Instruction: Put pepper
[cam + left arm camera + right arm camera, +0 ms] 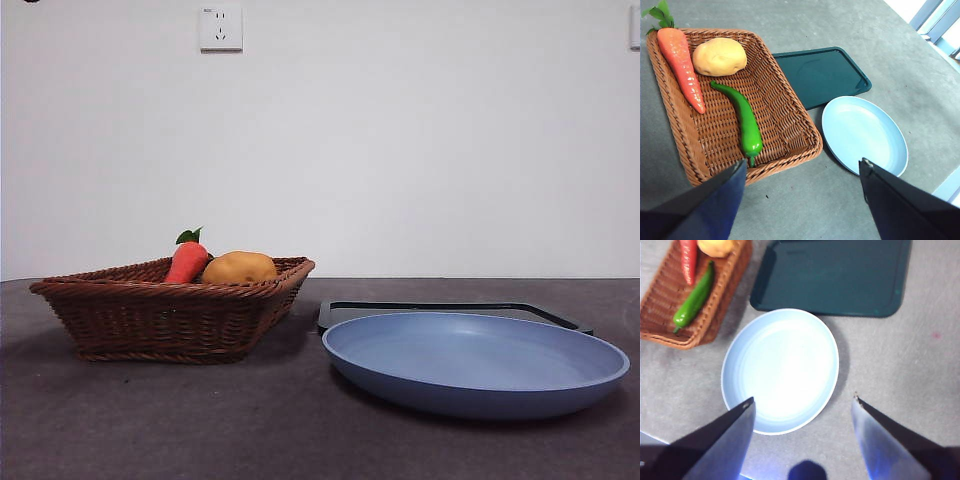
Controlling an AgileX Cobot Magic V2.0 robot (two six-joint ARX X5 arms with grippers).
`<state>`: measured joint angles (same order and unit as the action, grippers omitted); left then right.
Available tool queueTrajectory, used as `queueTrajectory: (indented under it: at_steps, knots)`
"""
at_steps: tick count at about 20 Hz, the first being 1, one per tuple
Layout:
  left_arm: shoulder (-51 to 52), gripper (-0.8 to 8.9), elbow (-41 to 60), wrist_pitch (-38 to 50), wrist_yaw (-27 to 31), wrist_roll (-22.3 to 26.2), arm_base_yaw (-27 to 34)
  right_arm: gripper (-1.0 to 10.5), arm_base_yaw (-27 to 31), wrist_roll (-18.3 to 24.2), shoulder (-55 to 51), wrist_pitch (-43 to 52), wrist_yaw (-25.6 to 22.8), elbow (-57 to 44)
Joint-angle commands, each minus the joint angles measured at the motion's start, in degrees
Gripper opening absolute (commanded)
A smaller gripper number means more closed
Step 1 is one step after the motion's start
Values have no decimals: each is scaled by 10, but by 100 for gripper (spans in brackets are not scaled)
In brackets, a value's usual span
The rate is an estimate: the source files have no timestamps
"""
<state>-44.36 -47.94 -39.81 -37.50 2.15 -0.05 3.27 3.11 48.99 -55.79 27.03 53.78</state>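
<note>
While pepper lies in basket, grey table w/ white wall behind.

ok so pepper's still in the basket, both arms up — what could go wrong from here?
1. The pepper lies low in the basket, hidden in the front view; the basket's rim may block the left gripper.
2. The carrot and potato lie close by; wide jaws could bump them.
3. The glossy, slim pepper could slip before reaching the plate.

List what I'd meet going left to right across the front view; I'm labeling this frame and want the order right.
Wicker basket → carrot → potato → blue plate. The dark tray sits behind the plate, overlapping it, so I leave it out. The pepper isn't visible in this view.
</note>
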Motion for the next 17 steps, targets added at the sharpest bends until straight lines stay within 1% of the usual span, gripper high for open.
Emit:
queueTrajectory:
  at_steps: [1,4,7,8,10,14,17]
  knots:
    - [-2,392,-6,3,-3,5,0,337,-2,-10,42,13,0,9]
    - [-2,392,-6,3,-3,4,0,336,-17,-16,116,31,-2,9]
    - [-2,392,-6,3,-3,4,0,306,-51,-18,200,66,-5,9]
    - [-2,392,-6,2,-3,4,0,307,-63,-18,228,80,-15,9]
    - [-2,392,-6,-1,-3,4,0,307,-88,-17,283,107,-60,9]
    - [-2,392,-6,-2,-2,4,0,306,-113,-16,364,145,-95,9]
    - [-2,391,-6,-4,-2,4,0,280,-128,-16,404,180,-96,9]
